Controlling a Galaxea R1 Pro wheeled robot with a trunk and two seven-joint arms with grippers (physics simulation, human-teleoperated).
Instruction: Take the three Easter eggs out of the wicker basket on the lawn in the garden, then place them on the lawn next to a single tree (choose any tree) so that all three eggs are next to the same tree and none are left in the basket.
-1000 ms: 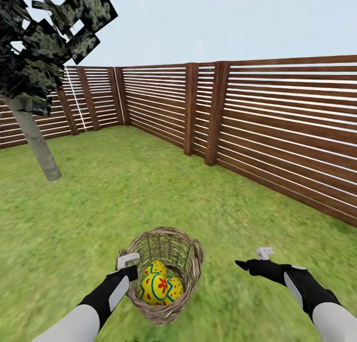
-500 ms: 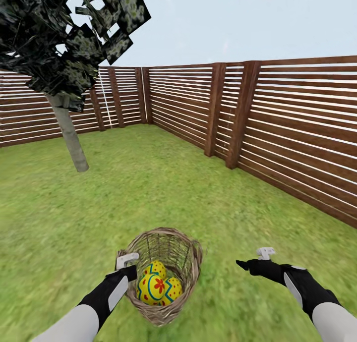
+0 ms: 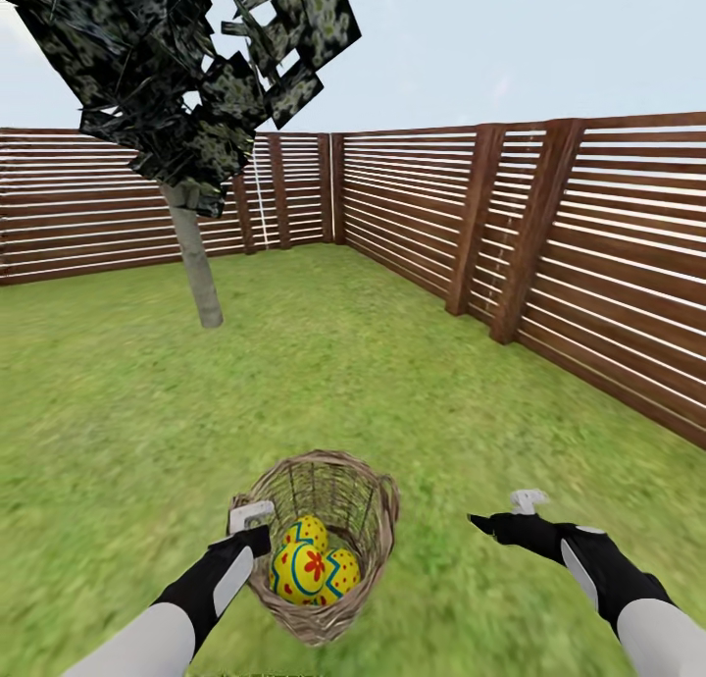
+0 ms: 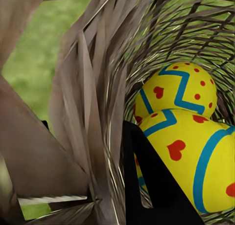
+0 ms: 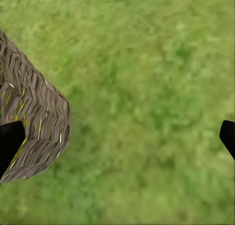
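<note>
Left gripper (image 3: 257,526) clamps rim of brown-grey open-weave wicker basket (image 3: 368,520); three yellow zigzag-banded eggs (image 3: 312,562) inside. Right gripper (image 3: 502,516) spread, empty, over lawn (image 3: 392,383). Carry level toward grey-trunked tree (image 3: 196,270); avoid tipping.

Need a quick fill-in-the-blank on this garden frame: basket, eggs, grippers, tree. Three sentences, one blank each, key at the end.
1. The yellow Easter eggs with blue zigzag bands lie inside the round brown-grey wicker ____.
2. The left gripper grips that container's rim, while the right gripper hangs open over the green ____.
3. The grey-trunked tree stands in front of a brown wooden slat ____.

Missing words: basket; lawn; fence
</note>
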